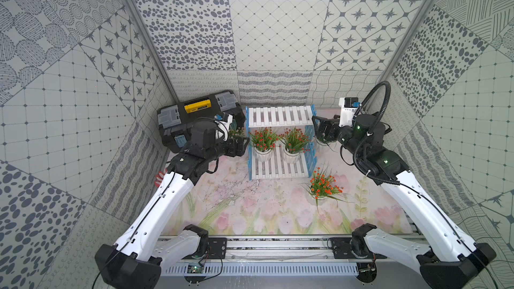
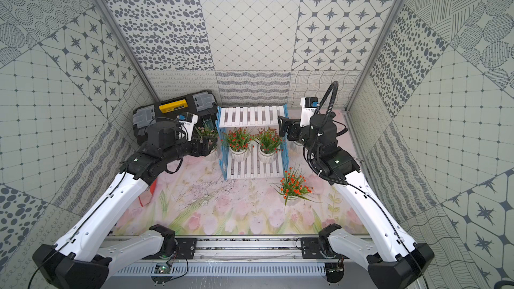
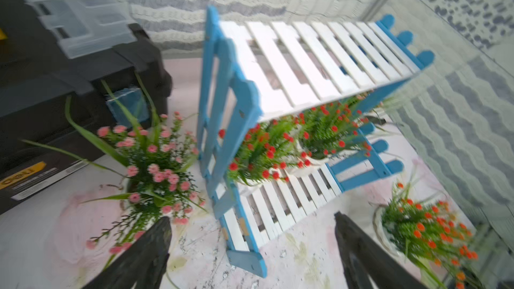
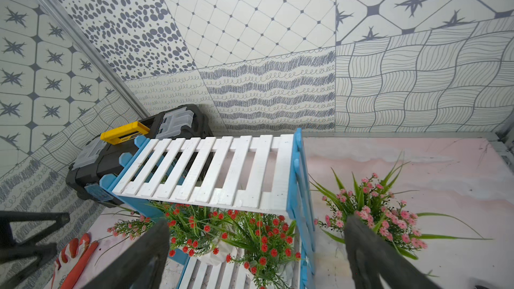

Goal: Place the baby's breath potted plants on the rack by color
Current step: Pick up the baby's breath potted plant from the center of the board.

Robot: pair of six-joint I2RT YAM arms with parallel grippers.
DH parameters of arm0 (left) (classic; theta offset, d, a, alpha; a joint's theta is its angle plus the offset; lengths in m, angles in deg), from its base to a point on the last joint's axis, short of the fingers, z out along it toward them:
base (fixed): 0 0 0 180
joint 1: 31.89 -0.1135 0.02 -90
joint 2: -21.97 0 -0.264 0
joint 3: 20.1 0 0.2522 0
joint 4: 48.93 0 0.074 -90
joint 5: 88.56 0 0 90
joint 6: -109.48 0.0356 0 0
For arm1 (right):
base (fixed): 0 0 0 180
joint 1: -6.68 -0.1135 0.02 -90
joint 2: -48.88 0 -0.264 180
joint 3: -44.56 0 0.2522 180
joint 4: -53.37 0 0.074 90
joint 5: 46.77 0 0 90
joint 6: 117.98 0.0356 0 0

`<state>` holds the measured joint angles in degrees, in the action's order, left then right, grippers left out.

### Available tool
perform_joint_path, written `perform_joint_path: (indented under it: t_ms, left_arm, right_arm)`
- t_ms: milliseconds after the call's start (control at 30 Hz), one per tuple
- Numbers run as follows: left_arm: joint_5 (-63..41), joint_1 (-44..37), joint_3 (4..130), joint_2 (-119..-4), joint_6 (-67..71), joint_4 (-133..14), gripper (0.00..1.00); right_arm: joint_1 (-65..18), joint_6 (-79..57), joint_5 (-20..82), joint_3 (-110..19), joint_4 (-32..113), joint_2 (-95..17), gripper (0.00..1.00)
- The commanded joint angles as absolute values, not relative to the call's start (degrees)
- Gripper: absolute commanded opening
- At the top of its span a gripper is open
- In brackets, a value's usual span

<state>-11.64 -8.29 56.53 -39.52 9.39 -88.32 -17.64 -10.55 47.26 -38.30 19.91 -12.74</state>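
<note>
Pink plant (image 3: 155, 168) beside rack (image 3: 306, 59), perhaps touching; left claw (image 3: 251, 218) spread.

Rack (image 1: 279, 116): painted wood. White slats matt; blue side paint chipped in places, paler patches showing.
Pots (image 1: 263, 154): white, ribbed, slight sheen; material cannot be told.
Foliage (image 3: 155, 162): plastic.
Toolbox (image 3: 55, 84): black matt plastic; clear plastic lids (image 3: 75, 18).
Mat (image 1: 250, 212): smooth, printed, scuffed.
Arm shells (image 1: 155, 209): smooth white plastic.
Rail (image 1: 278, 248): bare metal.
</note>
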Motion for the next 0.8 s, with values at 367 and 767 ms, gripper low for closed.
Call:
perform_joint_path:
  t_ms: [367, 767]
  left_arm:
    - [-20.03, 16.09, 42.08, -42.49, 18.58, -66.34, 0.92]
    - [-20.05, 21.53, 30.55, -51.53, 16.58, -37.50, 0.91]
  right_arm:
    - [-0.93, -5.31, 32.52, -43.23, 19.47, -12.12, 0.98]
    - [3.66, -4.69, 28.24, -41.10, 19.44, -13.17, 0.98]
